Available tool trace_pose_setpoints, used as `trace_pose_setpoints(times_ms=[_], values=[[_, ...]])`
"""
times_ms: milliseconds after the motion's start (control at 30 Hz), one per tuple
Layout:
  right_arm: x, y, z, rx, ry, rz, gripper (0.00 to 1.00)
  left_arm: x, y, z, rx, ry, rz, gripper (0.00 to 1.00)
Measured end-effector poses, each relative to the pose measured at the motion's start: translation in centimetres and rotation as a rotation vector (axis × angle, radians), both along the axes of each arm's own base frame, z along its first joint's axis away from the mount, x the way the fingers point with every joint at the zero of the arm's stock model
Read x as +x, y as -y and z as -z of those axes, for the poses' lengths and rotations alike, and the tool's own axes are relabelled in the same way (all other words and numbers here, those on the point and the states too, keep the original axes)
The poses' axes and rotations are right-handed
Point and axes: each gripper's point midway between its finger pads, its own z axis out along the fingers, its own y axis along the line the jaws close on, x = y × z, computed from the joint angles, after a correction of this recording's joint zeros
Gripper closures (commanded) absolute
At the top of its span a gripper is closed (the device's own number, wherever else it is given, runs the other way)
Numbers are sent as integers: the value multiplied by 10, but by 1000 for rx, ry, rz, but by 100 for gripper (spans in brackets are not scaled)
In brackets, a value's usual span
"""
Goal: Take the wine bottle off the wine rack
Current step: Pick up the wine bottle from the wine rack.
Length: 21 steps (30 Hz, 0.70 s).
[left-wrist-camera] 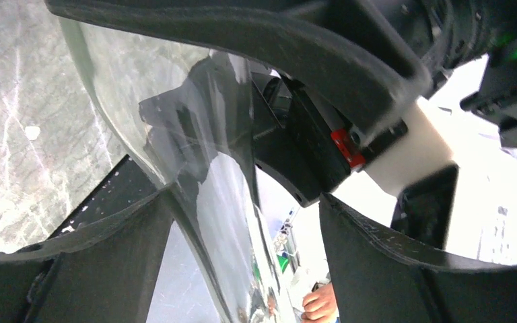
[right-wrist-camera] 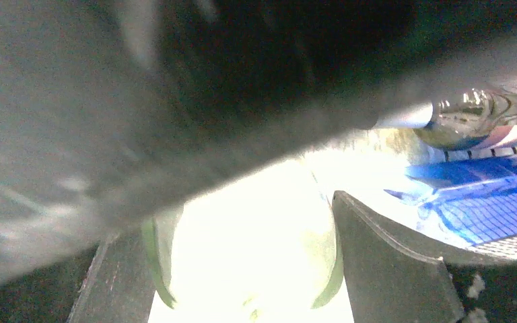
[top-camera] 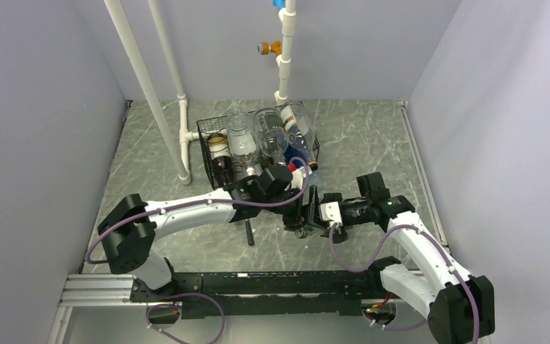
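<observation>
Centre of the top view: wine rack [top-camera: 206,143] loaded with bottles [top-camera: 242,140], and just below its lower right corner the clear wine bottle [right-wrist-camera: 242,222] sits clamped in the right gripper [right-wrist-camera: 242,286], while the left gripper [left-wrist-camera: 242,269] stands wide, the glass loose between its fingers.

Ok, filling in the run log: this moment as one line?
wine bottle: between both grippers, near wine rack front | left gripper: open | right gripper: closed on wine bottle
</observation>
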Motion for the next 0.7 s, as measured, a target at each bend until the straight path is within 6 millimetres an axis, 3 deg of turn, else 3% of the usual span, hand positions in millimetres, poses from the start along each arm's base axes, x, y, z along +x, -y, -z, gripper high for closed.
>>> trace_pose_setpoints(times_ms=[367,433,700], values=[[-7,-5,-5,43,-68,-5,46,-5,-18,-22,-104,139,24,6],[-6,-5,-6,40,-70,1,46,-6,-18,-27,-131,160,35,1],[-3,-4,-6,41,-85,15,47,-12,-29,-37,-223,286,63,0]])
